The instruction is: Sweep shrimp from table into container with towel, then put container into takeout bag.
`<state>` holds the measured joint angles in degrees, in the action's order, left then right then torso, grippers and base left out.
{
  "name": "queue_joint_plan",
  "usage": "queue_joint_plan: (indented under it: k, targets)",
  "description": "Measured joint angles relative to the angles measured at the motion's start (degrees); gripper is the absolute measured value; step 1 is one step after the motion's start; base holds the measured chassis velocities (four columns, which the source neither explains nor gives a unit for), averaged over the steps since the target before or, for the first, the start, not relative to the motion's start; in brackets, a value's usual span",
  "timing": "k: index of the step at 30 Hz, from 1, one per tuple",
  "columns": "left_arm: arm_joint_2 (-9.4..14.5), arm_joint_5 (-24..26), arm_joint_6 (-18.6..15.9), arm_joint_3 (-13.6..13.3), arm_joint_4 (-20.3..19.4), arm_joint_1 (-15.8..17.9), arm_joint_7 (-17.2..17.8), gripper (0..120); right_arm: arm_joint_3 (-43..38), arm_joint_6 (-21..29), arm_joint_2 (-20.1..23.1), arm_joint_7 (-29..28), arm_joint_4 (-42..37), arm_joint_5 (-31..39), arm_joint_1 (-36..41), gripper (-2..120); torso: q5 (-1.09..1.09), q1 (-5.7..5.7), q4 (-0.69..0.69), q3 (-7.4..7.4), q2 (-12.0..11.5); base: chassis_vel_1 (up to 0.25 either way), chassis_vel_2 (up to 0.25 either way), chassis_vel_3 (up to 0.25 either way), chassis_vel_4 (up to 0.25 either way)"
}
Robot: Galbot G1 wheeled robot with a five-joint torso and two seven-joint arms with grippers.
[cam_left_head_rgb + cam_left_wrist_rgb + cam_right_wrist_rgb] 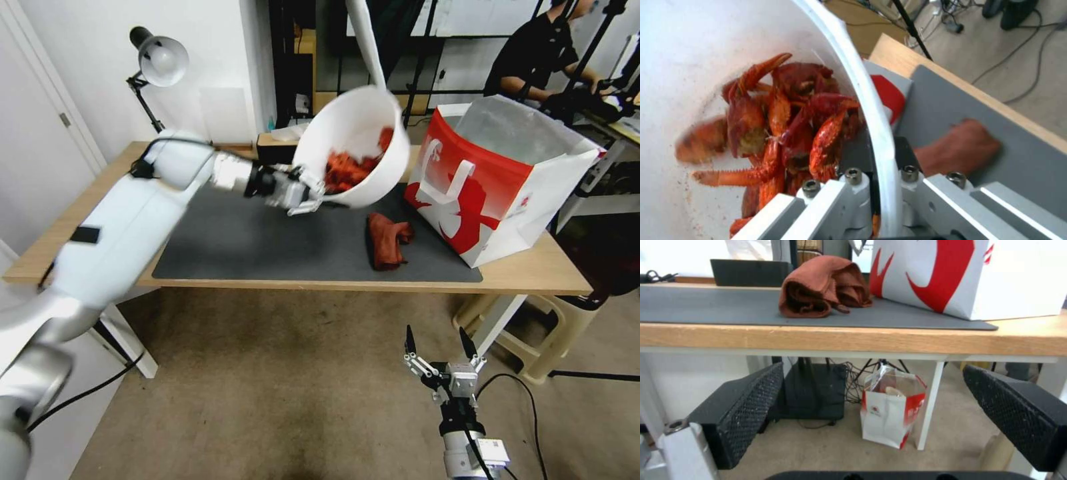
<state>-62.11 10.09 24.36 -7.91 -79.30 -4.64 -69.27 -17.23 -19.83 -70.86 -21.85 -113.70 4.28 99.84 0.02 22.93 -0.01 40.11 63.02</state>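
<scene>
My left gripper [312, 193] is shut on the rim of the white container [363, 120], held tilted in the air above the dark mat, left of the takeout bag [497, 180]. Red-orange shrimp [347, 170] lie piled inside it, seen close in the left wrist view [786, 126] with the rim [871, 110] between the jaws. The reddish-brown towel [389, 240] lies crumpled on the mat beside the bag, also in the right wrist view [822, 286]. The bag stands open on the table's right end. My right gripper [439, 347] hangs open below the table's front edge.
The light-wood table [527, 273] carries a dark grey mat [267, 247]. A black box [275, 152] sits at the back behind the container. A desk lamp [160, 60] stands at the back left. Under the table stands a smaller red-and-white bag [891, 413]. A plastic stool [547, 333] is at the right.
</scene>
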Motion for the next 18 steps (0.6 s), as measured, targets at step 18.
queue_joint_plan:
  k: [18]
  targets:
    - [-14.1, -3.6, 2.3, -4.3, 17.2, 12.8, 2.6, 0, 1.6, -1.0, -1.2, 0.6, 1.4, -0.9, 0.4, 100, -0.01, 0.00, 0.02, 0.00, 0.0, 0.000, 0.000, 0.000, 0.000]
